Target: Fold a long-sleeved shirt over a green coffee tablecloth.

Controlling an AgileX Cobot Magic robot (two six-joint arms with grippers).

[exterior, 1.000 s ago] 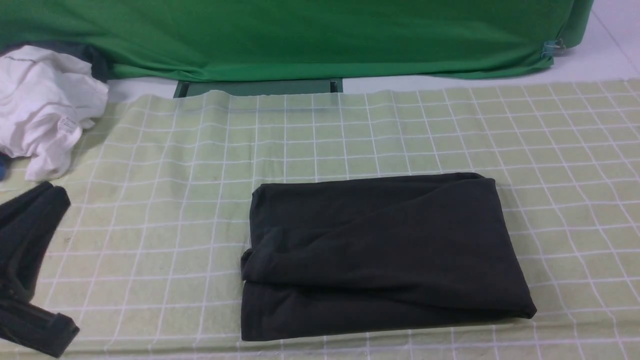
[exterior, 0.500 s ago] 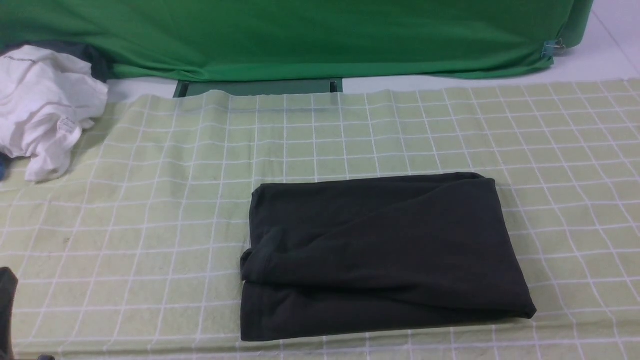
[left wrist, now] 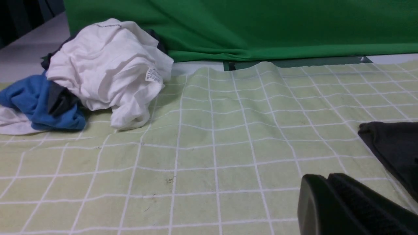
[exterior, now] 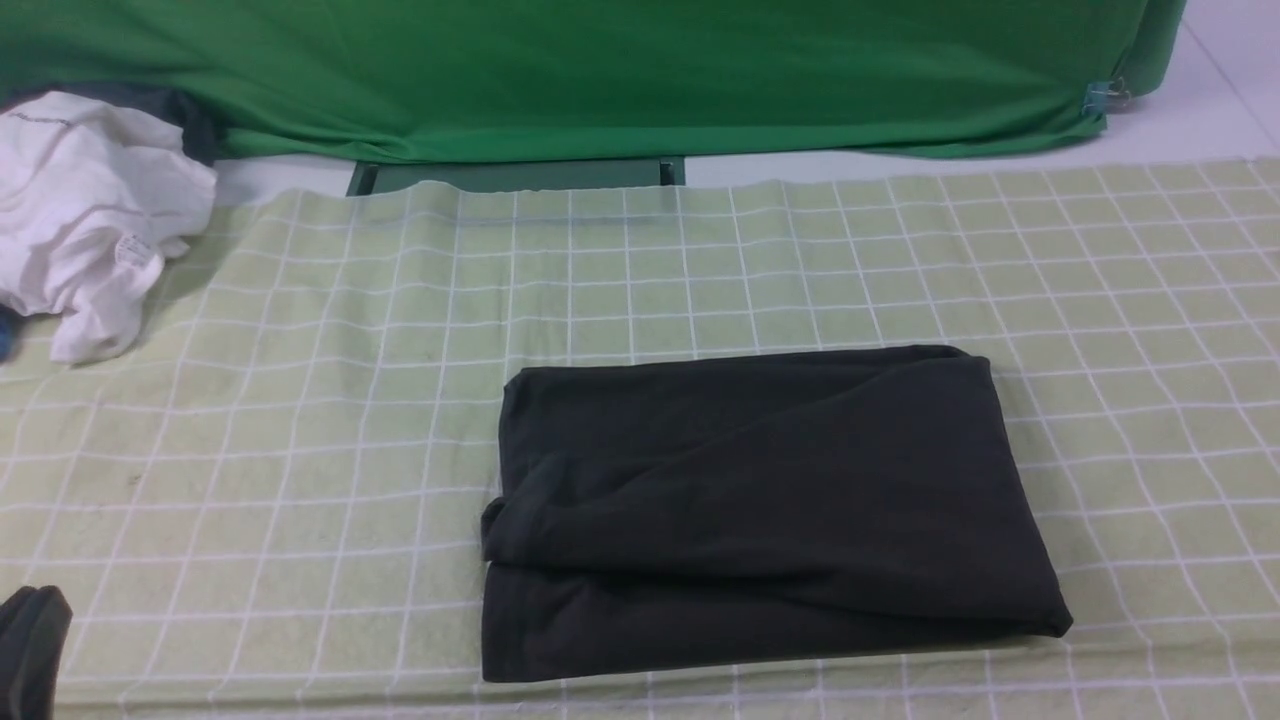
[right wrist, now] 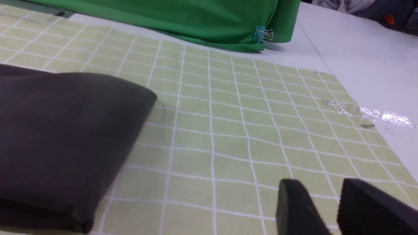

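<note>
Left gripper (left wrist: 329, 178): fingers pressed together, nothing between them, hovering low over the green coffee tablecloth (left wrist: 212, 156). In the front view only its dark tip (exterior: 30, 650) shows at the near left corner of the cloth.

Right gripper (right wrist: 321, 192): the two black ribbed fingers (right wrist: 294, 205) stand apart with a clear gap showing bare cloth between them; nothing is held. It sits above the green coffee tablecloth (right wrist: 228, 130), near its right side, well apart from the shirt. Not seen in the front view.

Long-sleeved shirt (exterior: 760, 510): lies folded into a flat, roughly rectangular bundle on the green coffee tablecloth (exterior: 300, 400), slightly right of centre and toward the near edge. Long axis runs left to right across the table. Layered edges and a small bulge face the left side; the right end is a smooth rounded fold (right wrist: 143, 98). No print or label visible. Neither gripper touches it.

Surroundings: a crumpled white garment (exterior: 90, 210) rests at the far left corner, with blue fabric (left wrist: 36, 101) beside it. Plain green fabric (exterior: 600, 70) hangs along the back, held by a binder clip (right wrist: 263, 34) at its right end.
</note>
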